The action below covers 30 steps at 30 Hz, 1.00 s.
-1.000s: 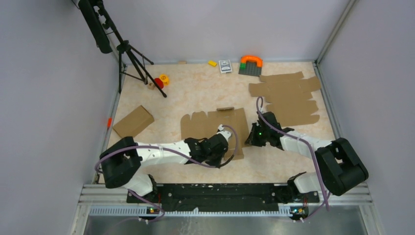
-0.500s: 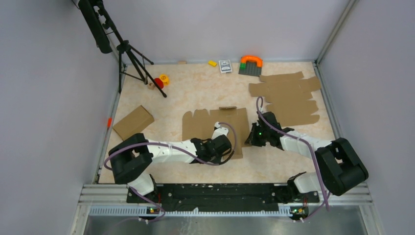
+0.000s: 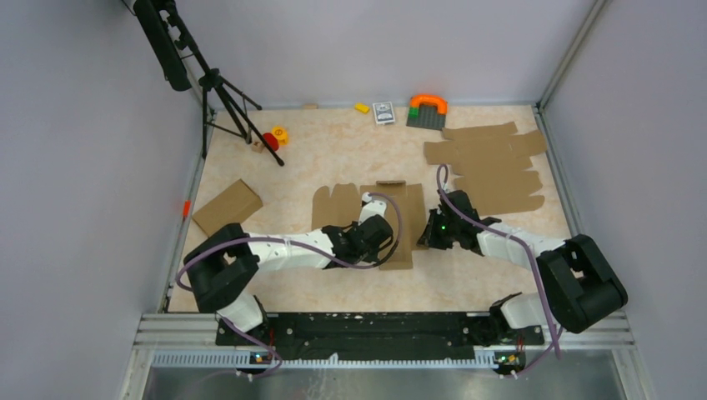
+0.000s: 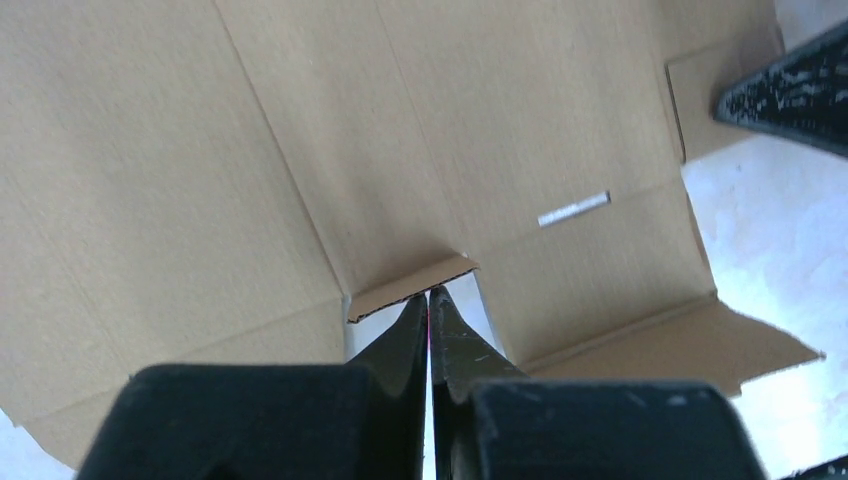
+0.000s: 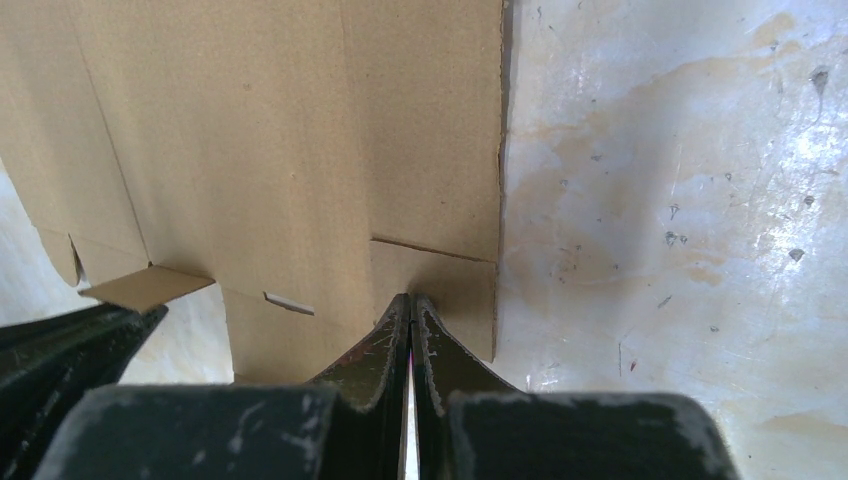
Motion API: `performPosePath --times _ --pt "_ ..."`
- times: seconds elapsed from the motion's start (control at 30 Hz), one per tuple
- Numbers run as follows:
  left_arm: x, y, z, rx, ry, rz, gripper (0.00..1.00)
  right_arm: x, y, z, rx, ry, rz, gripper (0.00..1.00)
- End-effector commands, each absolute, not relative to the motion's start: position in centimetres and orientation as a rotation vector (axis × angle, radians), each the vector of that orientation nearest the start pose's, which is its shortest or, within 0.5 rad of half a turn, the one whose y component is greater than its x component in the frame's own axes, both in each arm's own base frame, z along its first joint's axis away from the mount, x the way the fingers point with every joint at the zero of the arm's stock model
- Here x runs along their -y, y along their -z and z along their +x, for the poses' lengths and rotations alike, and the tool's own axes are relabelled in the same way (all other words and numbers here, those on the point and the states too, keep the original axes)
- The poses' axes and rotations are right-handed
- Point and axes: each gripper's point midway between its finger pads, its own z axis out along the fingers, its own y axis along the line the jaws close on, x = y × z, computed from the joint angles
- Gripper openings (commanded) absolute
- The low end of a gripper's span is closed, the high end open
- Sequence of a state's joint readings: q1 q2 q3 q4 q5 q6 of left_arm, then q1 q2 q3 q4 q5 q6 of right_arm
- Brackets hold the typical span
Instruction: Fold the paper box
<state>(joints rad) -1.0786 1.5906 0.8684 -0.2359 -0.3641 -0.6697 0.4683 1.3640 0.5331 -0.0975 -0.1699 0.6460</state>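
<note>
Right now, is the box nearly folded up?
Barely started. The box lies almost flat on the table; no walls stand yet. In hand: the shut left gripper touches a small flap, the shut right gripper an edge panel. Every fold is left.

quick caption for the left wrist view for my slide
left gripper, fingers shut, tips meeting a small raised tab on the unfolded paper box

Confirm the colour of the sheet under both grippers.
Plain brown cardboard; the paper box shows best in the left wrist view.
</note>
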Motion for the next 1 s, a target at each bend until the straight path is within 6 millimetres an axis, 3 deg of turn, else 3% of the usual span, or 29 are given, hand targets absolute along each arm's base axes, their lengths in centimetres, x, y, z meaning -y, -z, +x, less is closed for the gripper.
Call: performPosePath --times 0.0,0.33,0.67,0.87,0.97 --pt "31.4 -5.1 22.6 -2.390 0.326 0.347 0.00 -15.0 2.0 20.6 -2.769 -0.439 0.156 0.00" --pt "31.0 -4.1 23.9 -2.408 0.317 0.346 0.00 -15.0 2.3 20.5 -2.776 -0.439 0.148 0.00" --pt "30.1 0.9 22.5 -2.567 0.242 0.388 0.00 -14.8 2.8 20.2 -2.793 -0.431 0.151 0.00" --pt "30.0 -0.5 23.0 -2.551 0.220 0.401 0.00 -14.7 2.6 20.3 -2.793 -0.419 0.150 0.00" --pt "30.3 -1.9 23.7 -2.523 0.221 0.427 0.08 -14.6 2.2 20.6 -2.787 -0.401 0.151 0.00"
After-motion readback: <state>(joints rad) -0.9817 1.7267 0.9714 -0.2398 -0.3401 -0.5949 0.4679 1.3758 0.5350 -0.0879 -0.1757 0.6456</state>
